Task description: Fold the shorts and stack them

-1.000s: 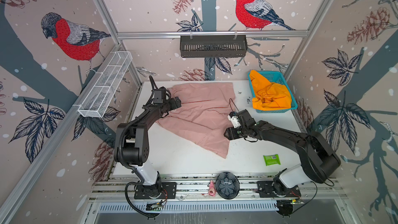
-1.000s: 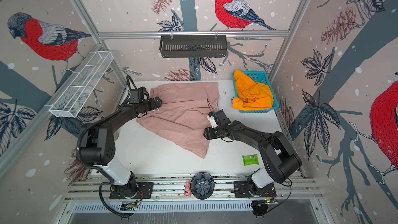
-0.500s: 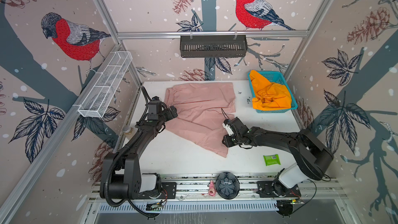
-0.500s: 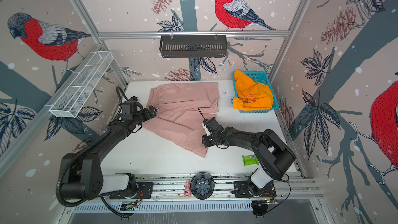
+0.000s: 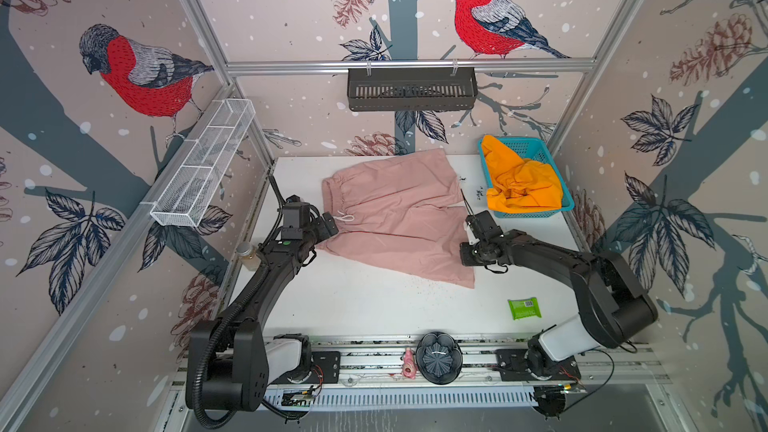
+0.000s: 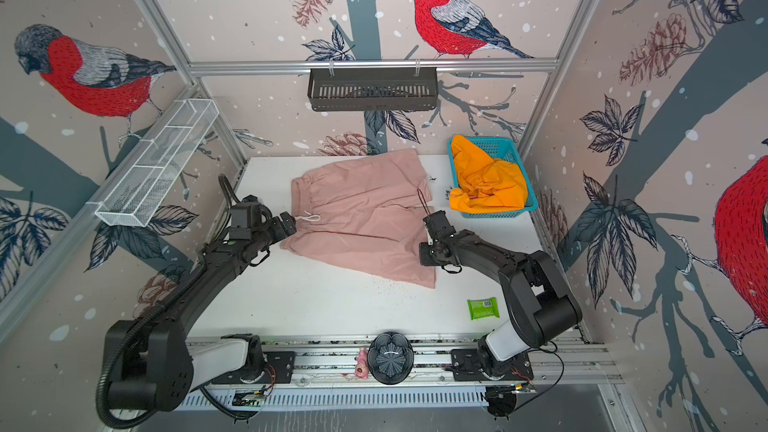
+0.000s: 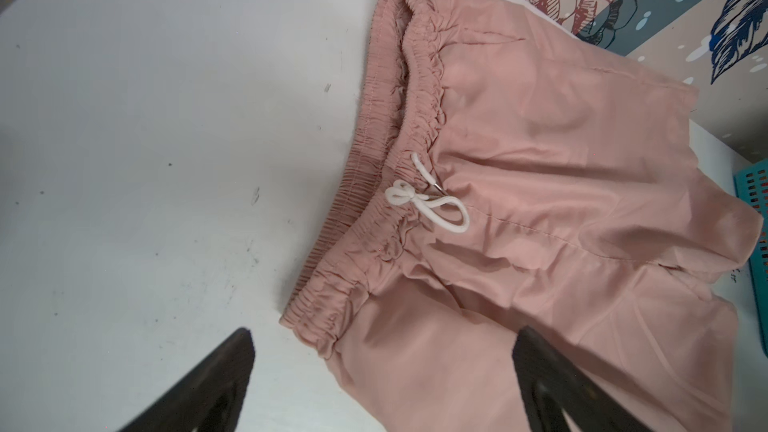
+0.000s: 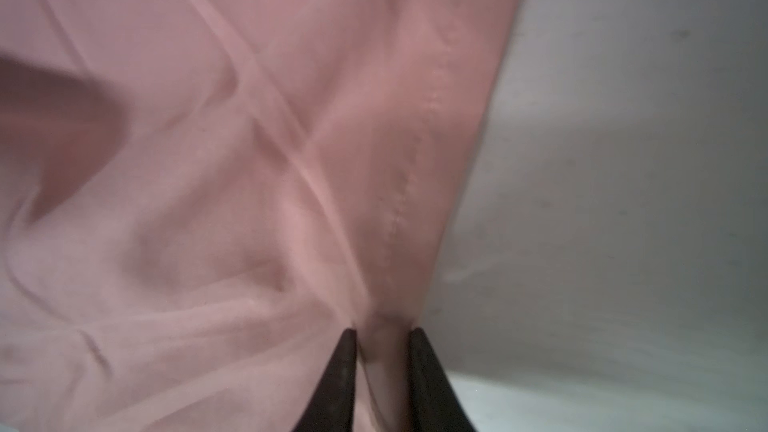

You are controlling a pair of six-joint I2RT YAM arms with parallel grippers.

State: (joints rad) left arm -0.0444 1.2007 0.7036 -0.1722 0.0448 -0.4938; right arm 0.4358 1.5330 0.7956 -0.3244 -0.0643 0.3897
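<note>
The white worktop (image 5: 365, 309) is enclosed by walls (image 5: 291, 27) papered with red-breasted birds, pinecones and leaves. A black slotted rack (image 5: 411, 89) is hung from an aluminium rail (image 5: 291, 66); a white wire shelf (image 5: 203, 164) is fixed on the left wall.

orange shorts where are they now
In both top views the orange shorts lie bunched in the blue basket at the far right corner of the table.

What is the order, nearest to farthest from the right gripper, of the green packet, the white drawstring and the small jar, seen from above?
In a top view, from the right gripper, pinching the pink shorts:
1. green packet, front right.
2. white drawstring, at the waistband, to the left.
3. small jar, at the far left edge.
</note>
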